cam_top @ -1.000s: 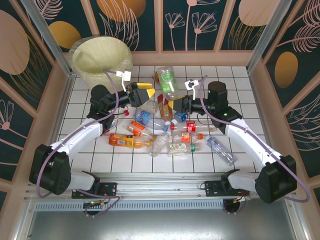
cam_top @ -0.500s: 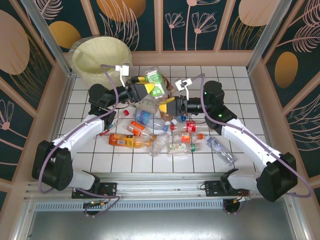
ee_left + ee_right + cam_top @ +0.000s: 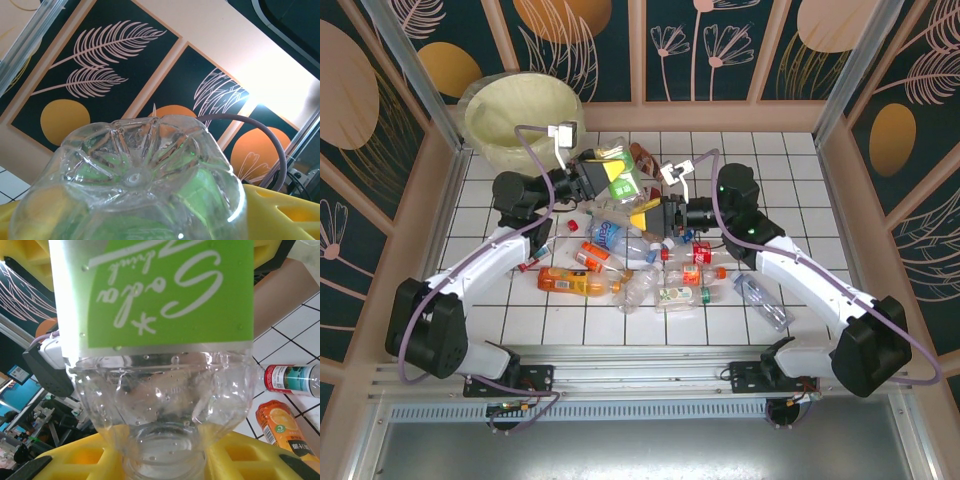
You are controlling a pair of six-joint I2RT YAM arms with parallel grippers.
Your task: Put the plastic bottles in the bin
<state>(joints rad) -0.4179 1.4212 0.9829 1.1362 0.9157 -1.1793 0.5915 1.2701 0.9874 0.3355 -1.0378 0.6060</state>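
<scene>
Bottle with green label — right tool clamped on its neck, left tool around its base, grip unclear.

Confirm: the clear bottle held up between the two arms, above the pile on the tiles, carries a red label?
Wrong colour: the label is green, not red, as the right wrist view shows. Otherwise yes, the clear bottle is held up between the arms above the pile.

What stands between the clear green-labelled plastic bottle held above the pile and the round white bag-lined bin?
Nothing visible except the left arm's own wrist. The green-labelled bottle is held up between the left gripper and right gripper; the open-mouthed bin stands at the far-left corner.
</scene>
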